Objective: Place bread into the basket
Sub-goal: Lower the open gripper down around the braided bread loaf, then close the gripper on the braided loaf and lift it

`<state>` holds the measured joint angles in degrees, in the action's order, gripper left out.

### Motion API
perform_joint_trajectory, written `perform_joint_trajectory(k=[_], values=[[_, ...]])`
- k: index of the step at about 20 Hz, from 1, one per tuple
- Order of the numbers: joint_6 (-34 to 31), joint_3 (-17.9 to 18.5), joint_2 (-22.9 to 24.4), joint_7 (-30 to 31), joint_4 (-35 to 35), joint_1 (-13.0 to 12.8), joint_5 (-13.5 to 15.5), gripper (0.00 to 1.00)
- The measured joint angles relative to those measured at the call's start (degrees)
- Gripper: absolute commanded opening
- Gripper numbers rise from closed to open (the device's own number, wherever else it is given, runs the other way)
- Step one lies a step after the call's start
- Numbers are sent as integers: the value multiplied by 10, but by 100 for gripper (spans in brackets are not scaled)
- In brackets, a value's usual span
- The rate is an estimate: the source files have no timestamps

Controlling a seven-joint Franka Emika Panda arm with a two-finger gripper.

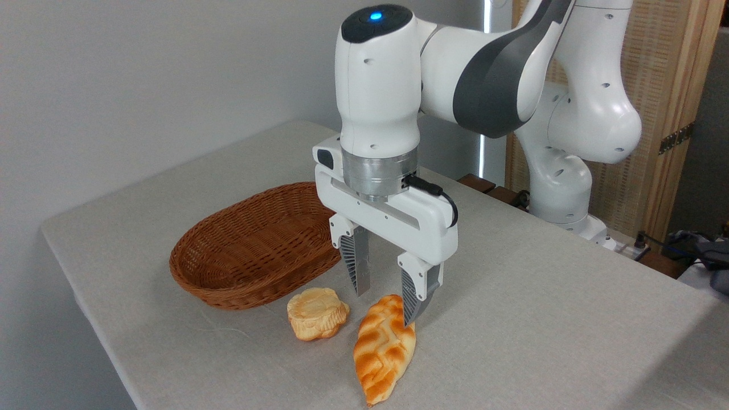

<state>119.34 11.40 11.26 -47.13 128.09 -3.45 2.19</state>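
1. The bench (pixel 541 319) has a pale grey cloth on it, and everything sits on top of it.
2. Just to the left of the hand is the basket (pixel 228 279). It is brown, woven and oval. Nothing can be seen inside it. It sits a bit behind the hand's left finger.
3. Just in front of the basket, and down to the left of the hand, is a small round pastry (pixel 316 313). It is pale yellow and shaped like a flower. It is very near the basket but it looks just apart from it.
4. The hand (pixel 388 307) points straight down from the white robot arm (pixel 490 62). Its two fingers are spread wide, with a big gap between them. They are not pinching anything.
5. The bread (pixel 383 354) lies flat on the bench, under the hand and a bit toward the front. It is long, shiny and golden, with a plait on top. Its far end sits in the gap between the fingers.
6. The tip of the right finger (pixel 416 302) is down by the bread's right edge. It may be touching the bread, but that is hard to tell from here.
7. The bread is not in the basket. It is to the right of the pastry, with a small gap between them.
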Motion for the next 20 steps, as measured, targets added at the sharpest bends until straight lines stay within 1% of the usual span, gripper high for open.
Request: perform_joint_trajectory(k=[5, 10, 11, 14, 15, 20], values=[[21, -1, 0, -2, 7, 0, 0, 100], [57, -1, -1, -32, 33, 0, 0, 100], [57, -1, -1, -35, 34, 0, -3, 100], [57, -1, -2, -38, 36, 1, -35, 100], [57, -1, -2, -38, 37, 1, -41, 100], [58, -1, -8, -38, 41, 1, -45, 100]])
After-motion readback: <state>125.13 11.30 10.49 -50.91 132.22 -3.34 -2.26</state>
